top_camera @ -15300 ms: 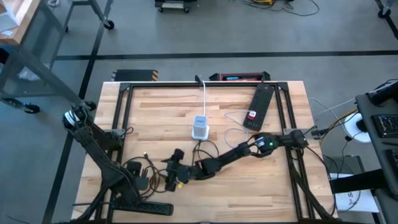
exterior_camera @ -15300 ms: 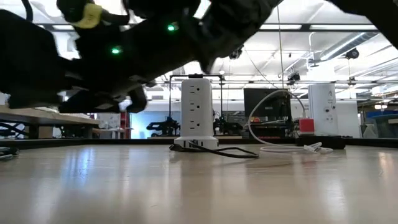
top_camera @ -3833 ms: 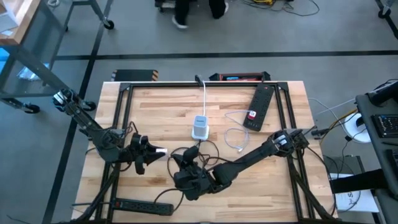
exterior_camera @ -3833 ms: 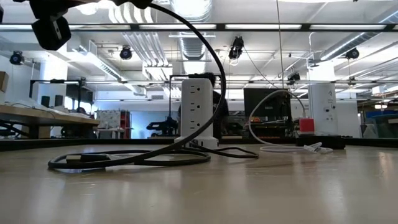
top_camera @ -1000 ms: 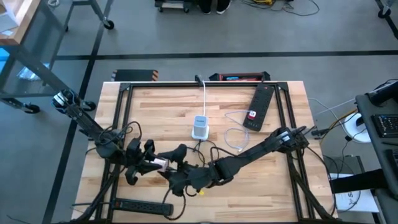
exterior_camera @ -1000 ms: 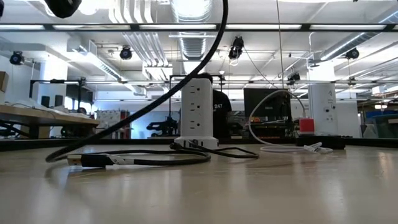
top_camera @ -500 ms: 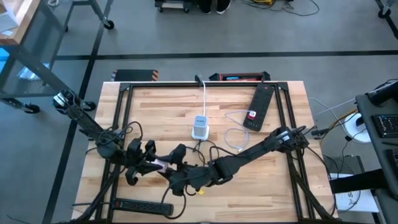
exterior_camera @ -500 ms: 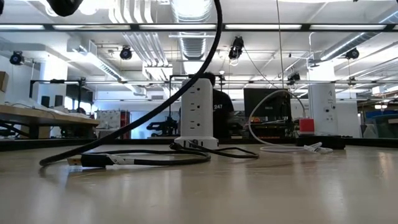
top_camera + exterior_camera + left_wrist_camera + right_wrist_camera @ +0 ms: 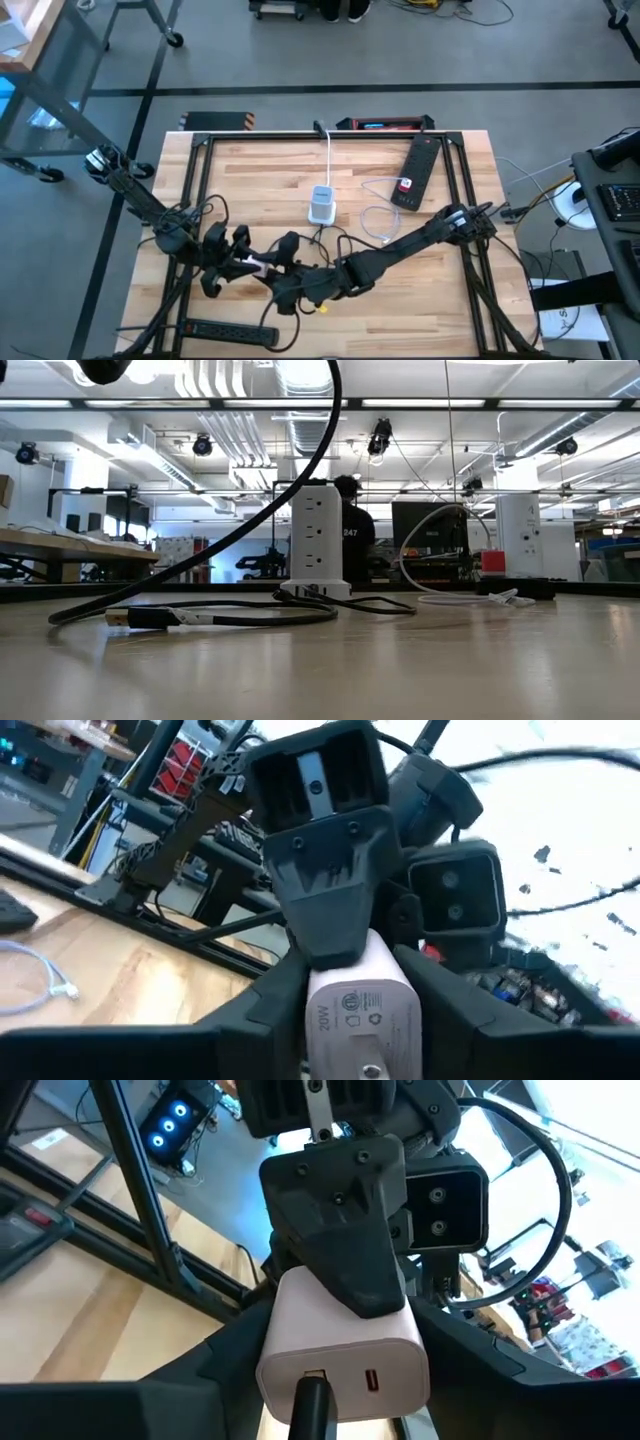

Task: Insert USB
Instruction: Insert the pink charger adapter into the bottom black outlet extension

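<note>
A white 20W charger block [image 9: 254, 264] [image 9: 365, 1010] [image 9: 345, 1342] is held above the table's near-left part, between the two grippers, which face each other. My left gripper [image 9: 238, 264] [image 9: 365, 1055] is shut on the block. My right gripper [image 9: 283, 269] [image 9: 325, 1415] is closing on the block too; the black USB cable's plug [image 9: 312, 1402] sits at a port in the block's face. The cable arcs down to the table, and its other plug [image 9: 130, 618] lies flat there. My left gripper pinches the charger block's two flat sides [image 9: 330, 1005] between its fingers [image 9: 270, 1010], coming level from the table's left. The block is lifted clear, port face toward the right gripper. My right gripper closes on the block, level from the table's right; the picture's bottom edge cuts off the plug.
A white tower power strip [image 9: 321, 205] [image 9: 318, 540] stands mid-table. A black power strip [image 9: 417, 172] lies far right, another [image 9: 228, 330] at the near edge. A thin white cable [image 9: 378, 225] lies right of the tower. A person [image 9: 350, 530] stands beyond the table.
Both grippers have risen, and now face each other over the block. In the low view the black cable's hanging arc has swung, and its bend on the table has slid toward the picture's left. The free plug has stayed put.
</note>
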{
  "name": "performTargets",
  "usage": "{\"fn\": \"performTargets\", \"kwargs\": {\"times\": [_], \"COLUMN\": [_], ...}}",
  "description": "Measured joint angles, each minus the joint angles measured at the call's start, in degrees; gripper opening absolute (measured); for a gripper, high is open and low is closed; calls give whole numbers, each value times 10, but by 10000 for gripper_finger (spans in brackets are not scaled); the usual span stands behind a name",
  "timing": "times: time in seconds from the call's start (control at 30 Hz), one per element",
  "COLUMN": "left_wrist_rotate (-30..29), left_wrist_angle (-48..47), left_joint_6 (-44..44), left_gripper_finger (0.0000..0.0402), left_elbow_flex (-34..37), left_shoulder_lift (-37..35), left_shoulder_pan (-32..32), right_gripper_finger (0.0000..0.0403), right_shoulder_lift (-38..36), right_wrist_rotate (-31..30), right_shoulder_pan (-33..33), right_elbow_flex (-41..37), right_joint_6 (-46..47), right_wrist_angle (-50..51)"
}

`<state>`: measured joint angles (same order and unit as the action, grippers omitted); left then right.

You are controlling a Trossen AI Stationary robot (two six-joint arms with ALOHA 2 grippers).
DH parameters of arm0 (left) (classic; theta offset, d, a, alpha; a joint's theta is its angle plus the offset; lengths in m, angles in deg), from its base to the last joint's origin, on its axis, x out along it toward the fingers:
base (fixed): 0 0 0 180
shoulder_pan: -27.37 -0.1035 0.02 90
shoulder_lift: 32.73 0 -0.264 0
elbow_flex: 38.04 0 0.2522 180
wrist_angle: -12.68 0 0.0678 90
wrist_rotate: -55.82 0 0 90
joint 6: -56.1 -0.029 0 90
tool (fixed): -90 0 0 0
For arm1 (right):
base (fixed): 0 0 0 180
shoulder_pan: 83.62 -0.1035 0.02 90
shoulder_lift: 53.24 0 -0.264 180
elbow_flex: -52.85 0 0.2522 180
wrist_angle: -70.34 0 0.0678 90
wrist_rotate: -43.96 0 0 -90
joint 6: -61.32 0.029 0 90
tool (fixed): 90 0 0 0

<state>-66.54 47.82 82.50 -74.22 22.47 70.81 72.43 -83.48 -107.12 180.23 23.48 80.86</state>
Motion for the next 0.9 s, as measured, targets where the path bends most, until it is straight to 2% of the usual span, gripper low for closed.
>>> {"fn": "performTargets", "kwargs": {"times": [0.23,0.37,0.5,0.63,0.77,0.9], "left_wrist_rotate": [8,13,32,11,-49,-82], "left_wrist_angle": [-2,-5,-33,-106,-215,-326], "left_joint_6": [-34,-47,-92,-128,-149,-197], "left_gripper_finger": [193,223,246,260,265,263], "left_elbow_flex": [0,0,1,-2,-2,-1], "left_shoulder_lift": [0,-6,-47,-115,-178,-229], "left_shoulder_pan": [0,0,-1,-1,-1,-1], "right_gripper_finger": [184,184,183,183,183,183], "right_shoulder_lift": [0,0,-2,-1,4,-1], "right_wrist_rotate": [0,0,3,7,68,127], "right_shoulder_pan": [-1,-2,-3,-15,-20,-14], "right_elbow_flex": [0,4,20,34,49,53], "right_joint_6": [46,78,141,196,276,416], "right_wrist_angle": [0,19,55,110,155,167]}}
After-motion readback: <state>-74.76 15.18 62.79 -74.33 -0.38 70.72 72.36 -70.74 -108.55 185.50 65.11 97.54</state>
